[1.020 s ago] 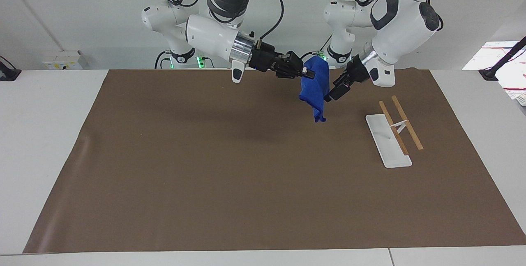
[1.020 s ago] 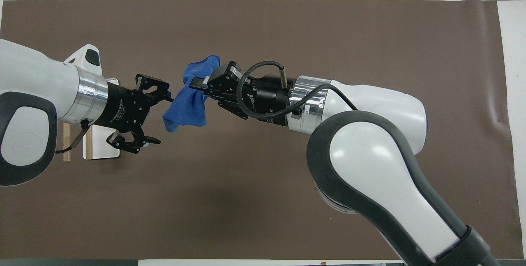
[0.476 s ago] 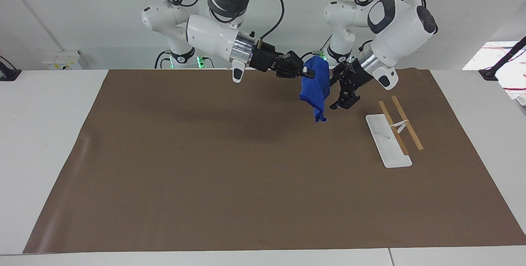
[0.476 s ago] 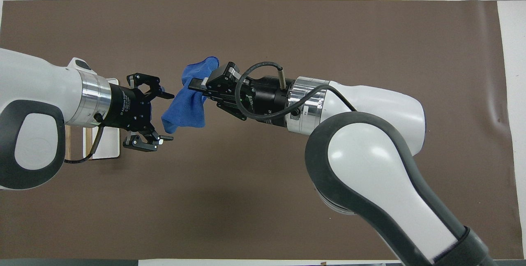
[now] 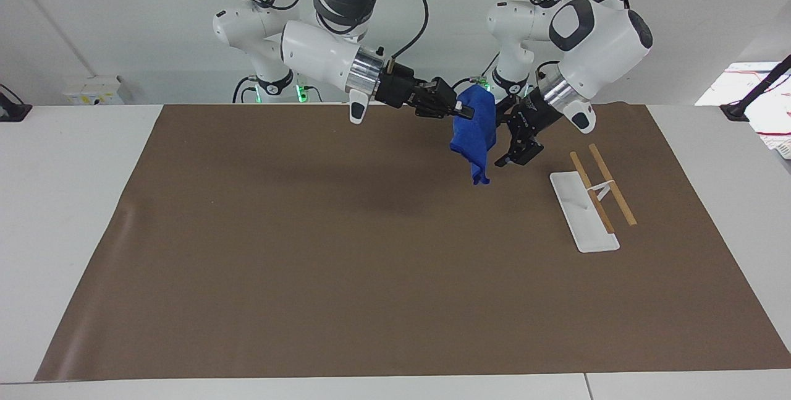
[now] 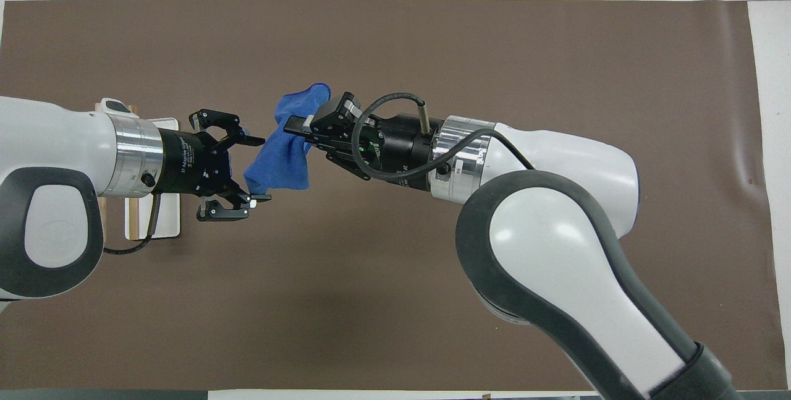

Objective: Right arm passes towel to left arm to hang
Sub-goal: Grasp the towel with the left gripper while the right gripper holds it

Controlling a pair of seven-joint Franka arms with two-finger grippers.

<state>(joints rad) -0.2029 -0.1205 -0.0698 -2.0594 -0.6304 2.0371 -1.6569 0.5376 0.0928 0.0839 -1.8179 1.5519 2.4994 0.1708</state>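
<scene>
The right hand (image 5: 460,110) is clamped on the towel (image 5: 474,134), which dangles above the counter (image 5: 309,233). The left hand (image 6: 259,169) straddles the towel's edge, fingers spread wide.

The right arm (image 5: 321,54) reaches level over the mat's robot-side edge, its right gripper (image 5: 462,109) pinched closed. The left arm (image 5: 593,35) bends down from its end, wrist angled inward, and its left gripper (image 6: 259,168) has fingers spread apart.
</scene>
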